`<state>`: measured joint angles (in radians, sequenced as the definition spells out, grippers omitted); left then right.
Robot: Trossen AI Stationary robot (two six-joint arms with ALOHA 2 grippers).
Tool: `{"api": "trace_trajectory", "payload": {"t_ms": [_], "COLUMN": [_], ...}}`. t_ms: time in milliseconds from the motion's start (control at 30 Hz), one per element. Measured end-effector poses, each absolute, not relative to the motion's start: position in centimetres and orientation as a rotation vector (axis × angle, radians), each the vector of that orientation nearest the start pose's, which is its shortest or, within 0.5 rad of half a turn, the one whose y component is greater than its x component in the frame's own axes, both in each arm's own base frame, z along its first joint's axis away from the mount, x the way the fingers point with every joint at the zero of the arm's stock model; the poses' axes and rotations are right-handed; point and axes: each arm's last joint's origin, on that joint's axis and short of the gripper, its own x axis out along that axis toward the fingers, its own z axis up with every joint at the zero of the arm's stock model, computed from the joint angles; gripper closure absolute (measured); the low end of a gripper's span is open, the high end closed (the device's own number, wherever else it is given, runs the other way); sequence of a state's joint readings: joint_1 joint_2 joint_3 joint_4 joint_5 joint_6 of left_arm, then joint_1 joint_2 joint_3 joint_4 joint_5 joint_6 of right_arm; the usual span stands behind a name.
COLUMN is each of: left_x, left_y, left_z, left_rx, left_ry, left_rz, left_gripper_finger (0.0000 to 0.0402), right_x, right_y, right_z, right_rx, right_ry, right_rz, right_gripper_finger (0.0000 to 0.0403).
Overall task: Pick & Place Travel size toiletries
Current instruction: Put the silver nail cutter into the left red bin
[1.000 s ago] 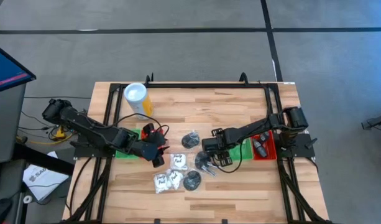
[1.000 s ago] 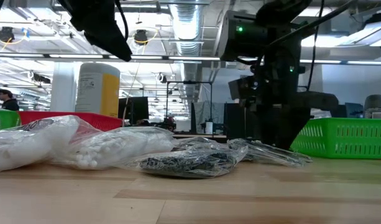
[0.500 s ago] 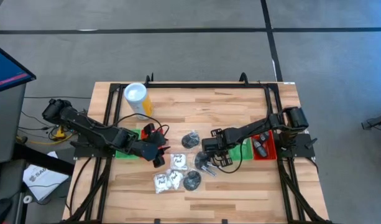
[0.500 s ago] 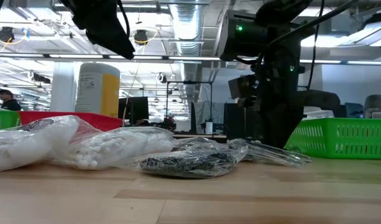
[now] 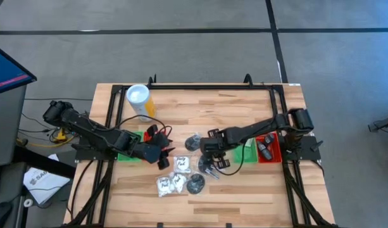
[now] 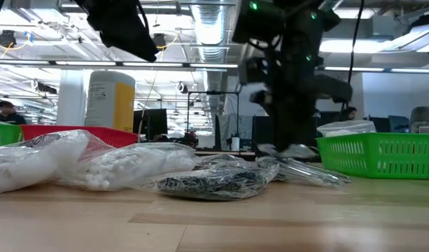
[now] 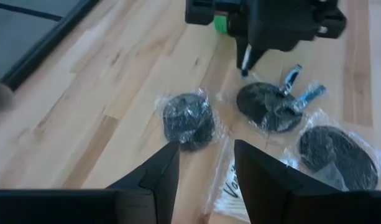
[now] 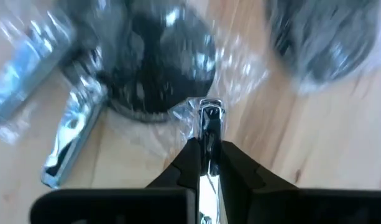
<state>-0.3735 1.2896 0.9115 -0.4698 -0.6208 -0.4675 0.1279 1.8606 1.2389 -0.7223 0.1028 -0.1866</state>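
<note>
The toiletries lie in clear bags on the wood table: black discs (image 5: 194, 142) (image 5: 195, 185), white sachets (image 5: 181, 163) (image 5: 169, 183), and one bag (image 8: 156, 68) with a black disc and silvery tubes (image 8: 69, 134). My right gripper (image 8: 209, 115) stands over that bag (image 5: 207, 166), shut on a silvery tube. My left gripper (image 7: 206, 165) hangs open above the table to the left of the items (image 5: 162, 155), holding nothing; a black disc bag (image 7: 187, 119) lies ahead of it. My right gripper pinches the silvery tube between its two fingertips. The fingers point down from above. The bag's disc (image 7: 265, 107) and other tubes (image 7: 311, 93) still lie on the table below the fingers.
A yellow cylinder with a white top (image 5: 138, 100) stands at the far left. A green tray (image 5: 126, 154) and a red one (image 5: 150, 133) sit by the left arm. A green tray (image 5: 248, 153) and a red tray (image 5: 269, 147) holding items sit on the right.
My right gripper has risen a little and gone toward the table's left and far edges, over the disc-and-tube bag. The bag's bulk has stayed on the table. My left gripper has kept still.
</note>
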Motion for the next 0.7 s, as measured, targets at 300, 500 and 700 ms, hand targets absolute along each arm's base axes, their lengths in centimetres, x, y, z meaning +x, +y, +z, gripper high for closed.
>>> {"api": "trace_trajectory", "payload": {"t_ms": [300,500,700], "left_x": [24.7,25.1,25.2], "left_y": [-7.7,-7.7,-7.8], "left_z": [25.7,26.1,26.3], "left_rx": [-0.026,0.023,0.036], "left_ry": [0.608,0.561,0.546], "left_rz": [0.457,0.464,0.459], "left_gripper_finger": [0.0256,0.0256,0.0256], "right_x": [37.8,39.6,40.6], "right_y": [4.5,4.3,3.1], "right_z": [21.3,24.3,25.4], "right_rx": [-0.343,-0.335,-0.309], "right_ry": [1.139,0.982,0.867], "right_rz": [0.155,0.130,0.085], "right_gripper_finger": [0.0378,0.0378,0.0378]}}
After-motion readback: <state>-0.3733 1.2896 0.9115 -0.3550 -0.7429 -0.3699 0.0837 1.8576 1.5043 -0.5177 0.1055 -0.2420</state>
